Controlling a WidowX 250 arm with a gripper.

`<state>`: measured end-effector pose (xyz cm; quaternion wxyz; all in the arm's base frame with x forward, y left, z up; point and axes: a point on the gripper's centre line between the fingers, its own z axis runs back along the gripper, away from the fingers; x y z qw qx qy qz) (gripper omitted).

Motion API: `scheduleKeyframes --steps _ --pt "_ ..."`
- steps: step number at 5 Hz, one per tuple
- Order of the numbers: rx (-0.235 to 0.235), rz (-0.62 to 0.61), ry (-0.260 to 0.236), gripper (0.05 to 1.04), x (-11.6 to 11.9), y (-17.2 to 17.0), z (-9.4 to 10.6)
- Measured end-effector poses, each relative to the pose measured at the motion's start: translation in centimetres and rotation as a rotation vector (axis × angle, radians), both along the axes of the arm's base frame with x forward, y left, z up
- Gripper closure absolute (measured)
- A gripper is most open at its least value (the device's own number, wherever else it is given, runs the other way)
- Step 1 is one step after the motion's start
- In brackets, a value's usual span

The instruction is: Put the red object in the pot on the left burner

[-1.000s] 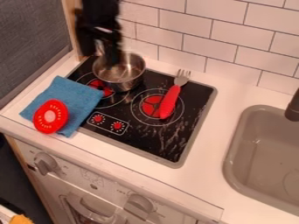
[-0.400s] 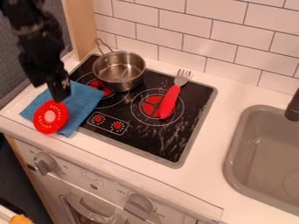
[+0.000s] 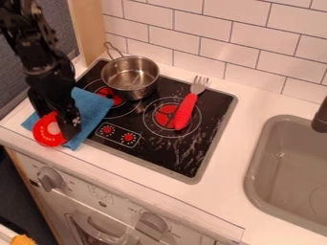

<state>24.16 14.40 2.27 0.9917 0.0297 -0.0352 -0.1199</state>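
Camera view: arm (image 3: 26,36) comes in at upper left, gripper (image 3: 56,123) pointing down over the red object (image 3: 49,131). Jaws are spread, one at the object's upper-left side, the other over its right edge. Can't tell if either is touching it.

Red object: round, pale centre, on the blue cloth (image 3: 91,111), out of the pot. Partly hidden by the gripper.

Cloth: left end on the white surface (image 3: 233,191), right part lapping over the edge of the black stovetop (image 3: 163,155). Creased, and right under the object.

Pot (image 3: 131,77): metal, upright at the back of the stovetop, overlapping the left burner (image 3: 106,94); some of the burner's red shows beside it. Raised wall and rim to clear. Handle (image 3: 114,50) points away from the object, toward the wall and near the wooden panel (image 3: 89,24).

Between object and pot: right part of the cloth and a bit of stovetop. Printed control panel (image 3: 118,134) with two red dials sits just right of the cloth.

Fork (image 3: 185,111): right of the pot, apart from it, red handle across the other burner (image 3: 164,115), tines toward the tiled wall (image 3: 223,43).

Far right: grey sink (image 3: 290,167), dark faucet (image 3: 321,116) at its back.
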Motion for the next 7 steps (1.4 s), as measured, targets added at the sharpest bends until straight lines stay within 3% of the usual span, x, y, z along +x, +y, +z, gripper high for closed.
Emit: scheduleKeyframes --steps 1,2,3,4,5,6,7 --pt "0.002 0.011 0.013 0.152 0.0 0.0 -0.7" --pt "0.000 0.006 0.012 0.292 0.0 0.0 -0.8" --pt "-0.033 -0.002 -0.016 0.473 0.8 -1.0 1.9" --pt "-0.092 0.030 -0.137 0.739 3.5 -1.6 6.9" --pt "-0.155 0.048 -0.191 0.955 7.2 -2.2 10.7" --pt "-0.157 0.061 -0.120 1.027 10.8 -2.2 8.1" --pt "-0.129 0.034 -0.070 1.007 9.3 -2.2 6.5"
